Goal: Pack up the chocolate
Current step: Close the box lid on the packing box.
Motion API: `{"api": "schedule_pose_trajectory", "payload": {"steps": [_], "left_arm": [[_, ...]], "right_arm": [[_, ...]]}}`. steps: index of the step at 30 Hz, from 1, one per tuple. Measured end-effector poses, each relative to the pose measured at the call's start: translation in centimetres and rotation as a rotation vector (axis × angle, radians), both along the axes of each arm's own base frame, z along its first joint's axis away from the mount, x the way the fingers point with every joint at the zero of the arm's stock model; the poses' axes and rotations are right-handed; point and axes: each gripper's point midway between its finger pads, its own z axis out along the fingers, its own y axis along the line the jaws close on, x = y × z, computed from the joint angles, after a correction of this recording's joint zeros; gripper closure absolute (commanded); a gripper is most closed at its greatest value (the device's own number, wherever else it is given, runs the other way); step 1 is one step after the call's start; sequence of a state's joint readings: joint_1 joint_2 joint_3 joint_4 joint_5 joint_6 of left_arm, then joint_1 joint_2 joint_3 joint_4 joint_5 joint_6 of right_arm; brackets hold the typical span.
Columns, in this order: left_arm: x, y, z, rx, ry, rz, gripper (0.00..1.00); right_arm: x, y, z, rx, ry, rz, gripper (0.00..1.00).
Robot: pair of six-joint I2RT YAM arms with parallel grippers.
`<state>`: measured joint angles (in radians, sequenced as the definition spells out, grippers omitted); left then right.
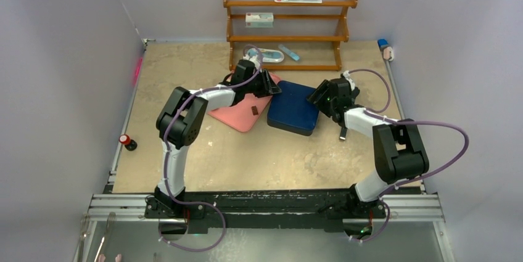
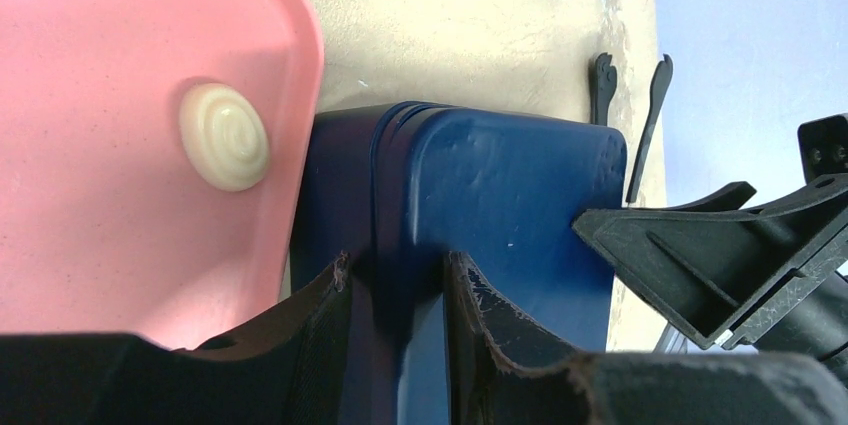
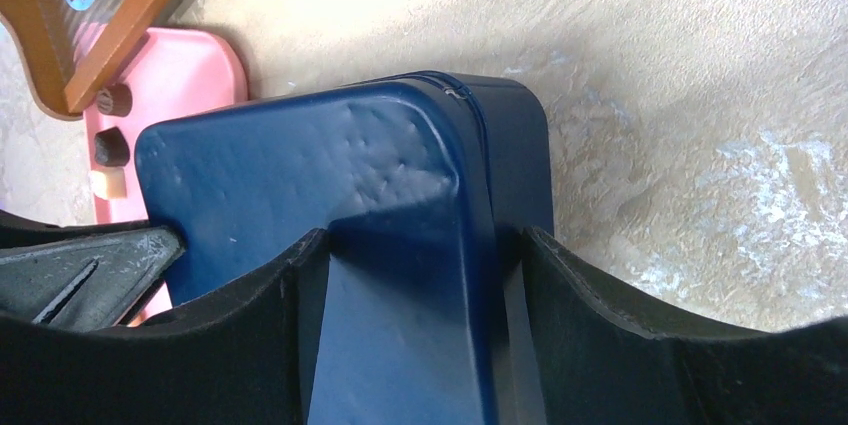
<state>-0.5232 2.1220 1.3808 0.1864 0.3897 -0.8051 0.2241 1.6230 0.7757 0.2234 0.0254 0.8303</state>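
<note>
A closed dark blue box [image 1: 293, 106] lies mid-table beside the pink tray [image 1: 237, 117]. One dark chocolate [image 1: 255, 111] shows on the tray from above. The left wrist view shows a cream swirl chocolate [image 2: 224, 136]. The right wrist view shows two dark chocolates [image 3: 114, 100] and a cream one [image 3: 108, 183] on the tray. My left gripper [image 1: 271, 86] is shut on the box's left edge [image 2: 395, 265]. My right gripper [image 1: 319, 97] clasps the box's right edge [image 3: 425, 235], one finger on the lid and one on the side wall.
A wooden rack [image 1: 290, 24] with packets stands at the back. A red-capped object [image 1: 127, 142] sits at the left edge. A small blue and white item [image 1: 385, 48] is at the back right. A thin black tool [image 1: 343, 132] lies by the right arm.
</note>
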Motion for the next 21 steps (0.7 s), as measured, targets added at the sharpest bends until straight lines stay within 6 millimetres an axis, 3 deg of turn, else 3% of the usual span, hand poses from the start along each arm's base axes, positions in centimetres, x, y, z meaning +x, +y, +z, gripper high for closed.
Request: {"api": "schedule_pose_trajectory", "payload": {"steps": [3,6,8,10,15,21], "left_arm": [[0.1,0.0,-0.1,-0.007,-0.009,0.008,0.81],[0.1,0.1,-0.2,-0.012,-0.010,0.012,0.76],[0.0,0.1,-0.3,-0.016,-0.013,0.015,0.64],[0.0,0.1,-0.4,-0.022,-0.017,0.021,0.57],[-0.3,0.2,-1.0,-0.042,-0.002,0.041,0.48],[-0.6,0.2,-1.2,-0.058,0.005,0.049,0.47]], "right_arm": [[0.2,0.0,-0.1,0.010,-0.014,-0.001,1.00],[0.3,0.0,-0.1,0.014,-0.021,0.000,0.84],[0.3,0.0,-0.1,0.014,-0.022,0.001,0.66],[0.3,-0.1,-0.1,0.012,-0.024,0.001,0.55],[0.3,-0.2,0.2,0.004,-0.036,0.000,0.46],[0.3,-0.3,1.1,-0.007,-0.059,0.007,0.35]]}}
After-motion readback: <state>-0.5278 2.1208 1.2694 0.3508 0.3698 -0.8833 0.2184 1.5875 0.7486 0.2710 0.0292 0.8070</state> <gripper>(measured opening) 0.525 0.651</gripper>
